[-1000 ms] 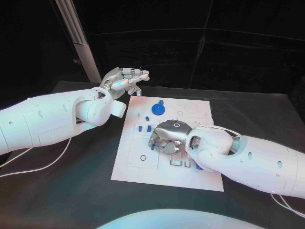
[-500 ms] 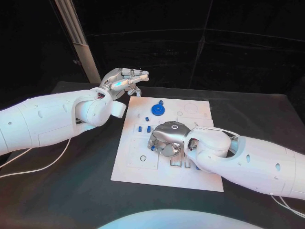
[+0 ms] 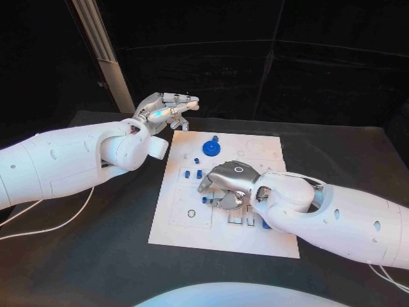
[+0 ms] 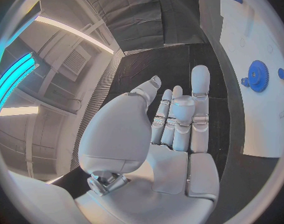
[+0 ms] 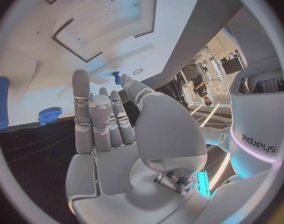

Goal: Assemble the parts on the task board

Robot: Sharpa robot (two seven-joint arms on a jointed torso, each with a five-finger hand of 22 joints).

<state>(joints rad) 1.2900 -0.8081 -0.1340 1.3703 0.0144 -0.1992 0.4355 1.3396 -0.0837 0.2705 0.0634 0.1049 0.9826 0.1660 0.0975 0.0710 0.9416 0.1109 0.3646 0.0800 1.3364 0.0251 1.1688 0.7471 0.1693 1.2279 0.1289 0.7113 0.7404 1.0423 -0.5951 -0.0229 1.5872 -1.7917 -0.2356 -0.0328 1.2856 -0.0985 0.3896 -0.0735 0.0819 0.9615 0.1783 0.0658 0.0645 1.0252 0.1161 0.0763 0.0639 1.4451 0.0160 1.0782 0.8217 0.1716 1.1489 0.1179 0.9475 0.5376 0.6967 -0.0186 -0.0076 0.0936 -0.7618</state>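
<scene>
The white task board [image 3: 181,214] lies in the middle of the black table. A blue gear [image 3: 211,148] stands near its far edge, and two small blue pegs [image 3: 187,173] stand to the left of my right hand. My right hand [image 3: 227,183] hovers low over the board's middle with its fingers pointing left and slightly down and nothing in them. In the right wrist view its fingers [image 5: 82,109] are stretched out, and a small blue peg [image 5: 116,77] stands on the board [image 5: 86,45] just past the fingertips. My left hand [image 3: 170,106] is raised beyond the board's far left corner and holds nothing; its fingers [image 4: 179,114] are extended.
More blue pieces lie near the board's front by my right arm [image 3: 263,224]. A long blue piece [image 5: 1,102] and the gear [image 5: 50,115] show in the right wrist view. A grey post [image 3: 103,57] stands behind the table's left side. Cables [image 3: 39,227] trail at the left.
My right hand has shifted slightly over the board's middle. The left hand has stayed almost where it was.
</scene>
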